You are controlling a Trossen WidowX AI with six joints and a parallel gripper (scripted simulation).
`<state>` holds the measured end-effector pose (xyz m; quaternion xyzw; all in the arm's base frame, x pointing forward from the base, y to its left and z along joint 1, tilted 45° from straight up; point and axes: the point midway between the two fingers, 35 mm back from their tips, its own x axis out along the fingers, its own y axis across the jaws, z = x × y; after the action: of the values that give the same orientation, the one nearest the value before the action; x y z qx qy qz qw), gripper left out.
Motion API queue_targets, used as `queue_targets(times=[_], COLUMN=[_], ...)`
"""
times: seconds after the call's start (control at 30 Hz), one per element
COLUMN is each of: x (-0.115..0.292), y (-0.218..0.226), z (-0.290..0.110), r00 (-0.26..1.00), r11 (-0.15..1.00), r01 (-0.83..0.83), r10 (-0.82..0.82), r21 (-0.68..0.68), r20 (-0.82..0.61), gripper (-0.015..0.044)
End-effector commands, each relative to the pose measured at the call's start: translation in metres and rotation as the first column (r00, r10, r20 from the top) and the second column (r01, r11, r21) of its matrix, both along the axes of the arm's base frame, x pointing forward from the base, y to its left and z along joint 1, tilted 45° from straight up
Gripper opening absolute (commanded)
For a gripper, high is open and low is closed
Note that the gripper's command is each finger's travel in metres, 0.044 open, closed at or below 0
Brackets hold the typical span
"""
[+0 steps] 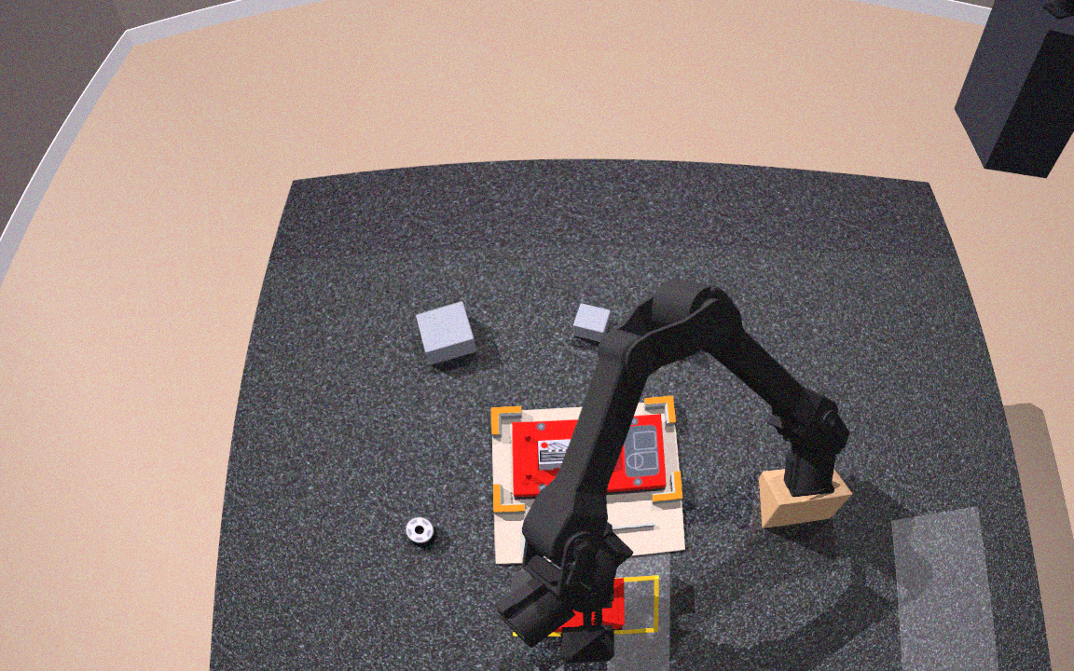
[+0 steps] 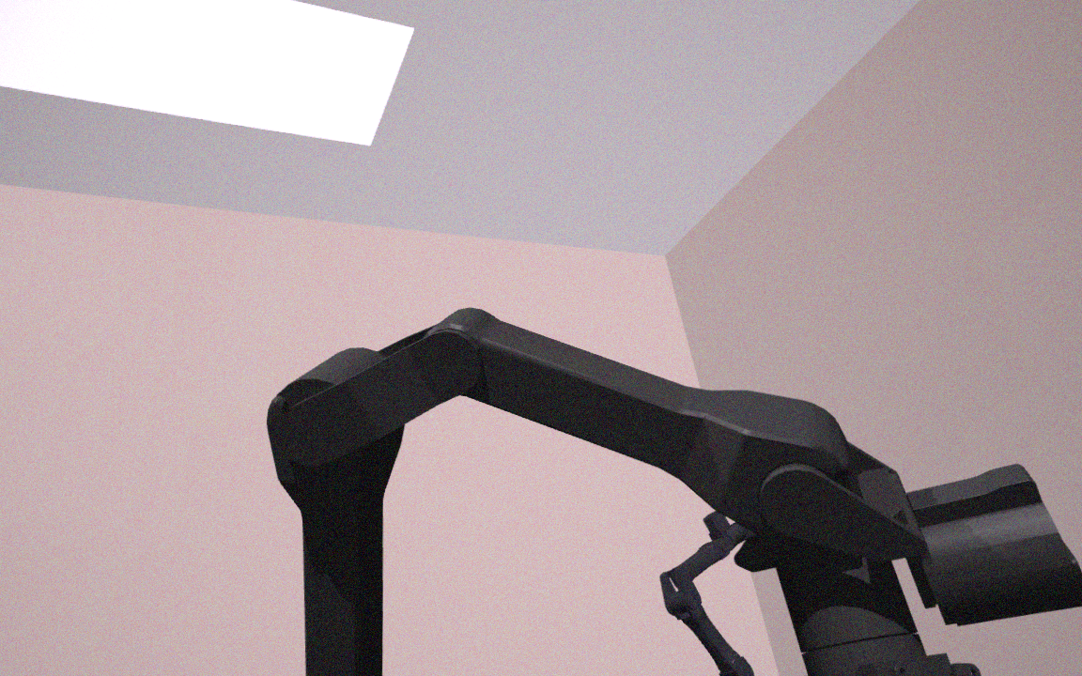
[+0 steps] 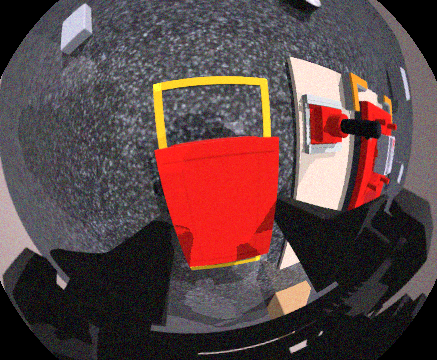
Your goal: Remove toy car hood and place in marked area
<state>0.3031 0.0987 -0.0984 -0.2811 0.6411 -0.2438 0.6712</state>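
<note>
The red hood (image 1: 617,602) (image 3: 220,195) is off the car and sits between the two black fingers of my gripper (image 3: 223,207), which is shut on its sides. It hangs over the marked area, a yellow outline (image 1: 656,602) (image 3: 210,80), and covers its nearer part in the wrist view. It looks a little above the table; its underside is hidden. The red toy car (image 1: 524,467) (image 3: 362,172) lies in its fixture, partly behind my arm in the top view. The exterior view shows my arm, but neither hood nor fingertips.
The cream fixture board (image 1: 507,546) (image 3: 318,180), with orange corners, lies beside the marked area. It bears a red and black part (image 3: 323,125) in a pale holder. A white wheel (image 1: 419,529), two grey blocks (image 1: 446,327) (image 1: 591,319) and a wooden base block (image 1: 799,511) (image 3: 289,301) stand around.
</note>
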Motion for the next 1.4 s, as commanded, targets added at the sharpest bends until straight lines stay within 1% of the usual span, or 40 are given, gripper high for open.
queue_targets(times=[0.0, 0.07, 0.63, 0.77, 1.0, 1.37], x=[0.0, 0.0, 0.0, 0.0, -0.004, -0.004], y=[-0.002, -0.003, -0.001, 0.01, 0.048, 0.049], z=[-0.002, -0.002, -0.001, 0.009, 0.049, 0.05], r00=[1.0, 1.0, 1.0, 1.0, 1.0, 1.0], r11=[1.0, 1.0, 1.0, 1.0, 1.0, 1.0], r01=[-0.006, -0.006, 0.0, 0.0, 0.0, 0.0], r10=[0.006, 0.006, 0.0, 0.0, 0.0, 0.0], r21=[-0.004, -0.004, 0.0, 0.0, -0.004, -0.004], r20=[-0.004, -0.004, 0.0, -0.001, -0.002, -0.002], gripper=[0.0, 0.0, 0.044, 0.044, 0.044, 0.044])
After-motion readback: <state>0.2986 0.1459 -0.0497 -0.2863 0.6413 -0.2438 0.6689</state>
